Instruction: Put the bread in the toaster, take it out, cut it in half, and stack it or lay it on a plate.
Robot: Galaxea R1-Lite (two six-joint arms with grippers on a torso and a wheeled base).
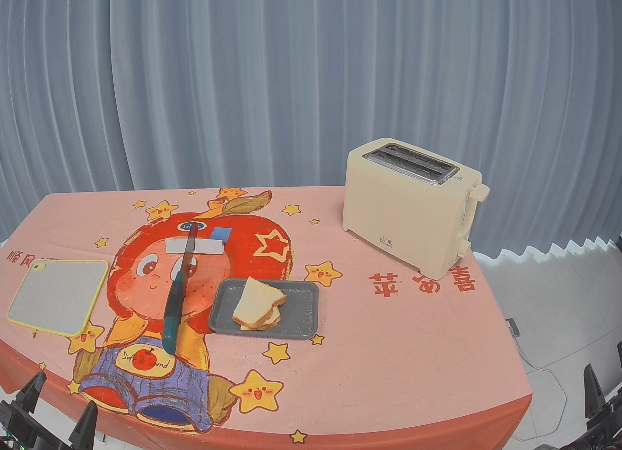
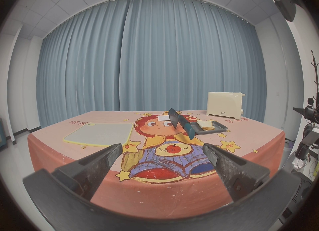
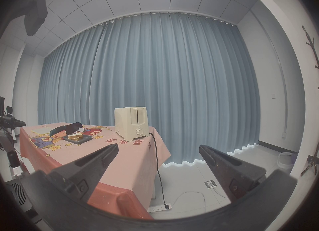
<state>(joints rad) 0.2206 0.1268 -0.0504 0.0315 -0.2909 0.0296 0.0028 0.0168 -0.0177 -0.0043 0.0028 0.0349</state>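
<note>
So, what is in the grey tray (image 1: 304, 319)?

Two cut pieces of bread (image 1: 257, 302), the upper one lying over most of the lower. The tray sits near the middle of the table (image 1: 402, 347), long side running across it, just beside the knife (image 1: 175, 305).

And the toaster (image 1: 405, 211)?

Both slots face up and look bare from the head view. It stands on the far right part of the cloth, well apart from the tray, its long side angled towards the table's right corner.

Does either wrist view add anything?

The right wrist view catches the toaster's end face, with the lever slot and a dial, and a black cable (image 3: 159, 171) dropping from it to the floor. The left wrist view shows the knife's blade broadside and dark, where the head view gives a thin line.

Which way does the knife point?

Teal handle towards the robot, blade away towards the curtain, leaning a little to the right. The blade crosses a small white block (image 1: 206, 246).

What else is there?

A pale cutting board (image 1: 58, 296) with a yellow edge lies flat at the left, apart from the knife.

And the grippers?

The left gripper (image 2: 160, 150) hangs off the near edge, fingers spread wide, nothing between them. The right gripper (image 3: 159, 148) is off the table's right side, likewise spread wide and holding nothing.
</note>
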